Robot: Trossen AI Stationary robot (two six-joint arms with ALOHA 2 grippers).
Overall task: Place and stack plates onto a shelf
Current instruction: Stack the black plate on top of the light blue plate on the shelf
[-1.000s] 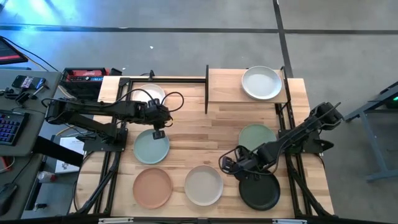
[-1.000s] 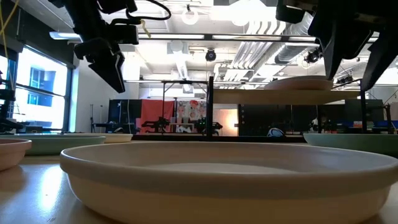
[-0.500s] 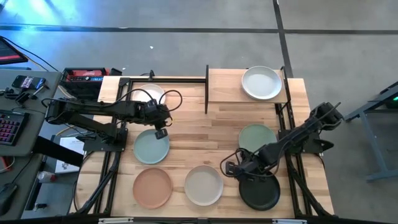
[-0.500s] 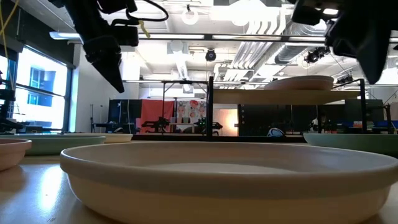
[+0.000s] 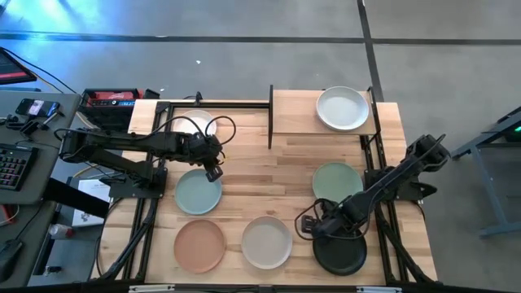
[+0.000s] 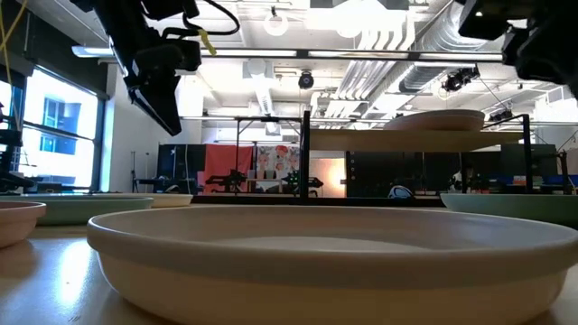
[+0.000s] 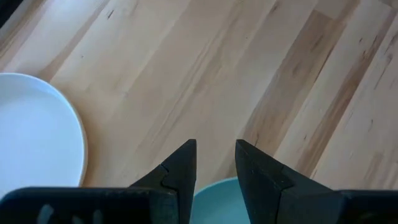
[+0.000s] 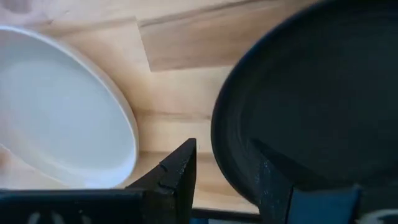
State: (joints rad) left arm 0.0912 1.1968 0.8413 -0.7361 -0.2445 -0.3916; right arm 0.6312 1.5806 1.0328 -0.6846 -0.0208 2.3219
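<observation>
One plate is done: a pale grey plate point(image 5: 343, 108) lies on the shelf point(image 5: 293, 114) at the counter's far edge. Six wait on the counter point(image 5: 260, 179): white point(image 5: 195, 124) at the far left, blue-green point(image 5: 198, 194), peach point(image 5: 199, 246), beige point(image 5: 266, 242), mint green point(image 5: 336, 181) and black point(image 5: 341, 254) along the near edge and right. The left gripper point(image 5: 212, 172) hangs over the blue-green plate's far rim, jaws spread, empty. The right gripper point(image 8: 221, 165) hangs above the black plate's rim, jaws spread, not yet pinching.

Robotics lab, exposed ceiling ducts point(image 6: 397, 54), concrete floor point(image 5: 244, 57), keyboard point(image 5: 12, 167) on side desk
</observation>
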